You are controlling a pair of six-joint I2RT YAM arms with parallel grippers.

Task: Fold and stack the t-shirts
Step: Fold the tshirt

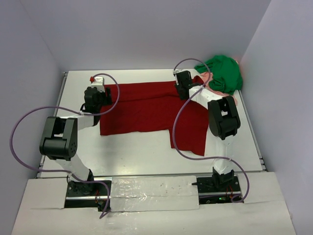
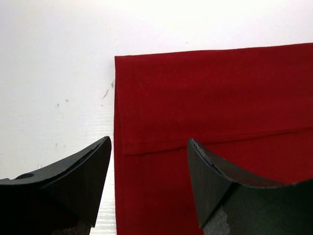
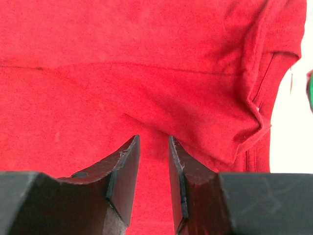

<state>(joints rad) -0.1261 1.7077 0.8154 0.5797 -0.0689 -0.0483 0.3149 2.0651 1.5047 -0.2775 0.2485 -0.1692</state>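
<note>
Red t-shirt (image 1: 146,107): spread flat mid-table (image 1: 146,152), its far strip folded over, one part reaching nearer on the right.
Green t-shirt (image 1: 222,72): bunched in the far right corner.
Pink cloth (image 1: 235,99): peeking out under the green one.
Left gripper (image 2: 149,142): fingers wide apart, straddling the red shirt's left edge.
Right gripper (image 3: 154,139): over the red shirt's far right, by a sleeve; fingers nearly together, and I cannot tell if they pinch cloth.

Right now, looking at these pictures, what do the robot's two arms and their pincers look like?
Both the left arm and right arm are white tubes joined by chunky black housings. A lilac cable loops loosely off each. The left gripper and right gripper each end in two matte black, wedge-shaped fingers.
</note>
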